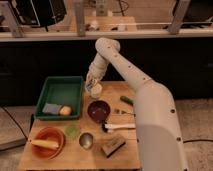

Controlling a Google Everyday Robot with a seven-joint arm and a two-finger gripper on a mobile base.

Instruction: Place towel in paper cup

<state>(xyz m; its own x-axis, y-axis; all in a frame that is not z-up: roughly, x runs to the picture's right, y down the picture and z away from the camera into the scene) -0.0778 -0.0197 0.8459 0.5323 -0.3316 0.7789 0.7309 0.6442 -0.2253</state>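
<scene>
The paper cup [96, 91] is a small cream cylinder standing upright at the back middle of the wooden table [127, 155], just right of the green tray [60, 90]. My gripper [91, 82] hangs at the end of the white arm, directly over the cup and touching or just above its rim. Something pale shows at the gripper's tip, where it meets the cup's mouth. I cannot make out the towel as a separate thing. It may be that pale bit, or it may be hidden by the gripper.
The tray holds a grey-blue sponge [51, 108] and a peach-coloured ball [65, 110]. A dark maroon bowl [99, 111] stands in front of the cup. Nearby are a pale-green dish [72, 131], a metal cup [86, 140], an orange bowl with a banana [47, 143], a white brush [120, 127] and a brown block [113, 146].
</scene>
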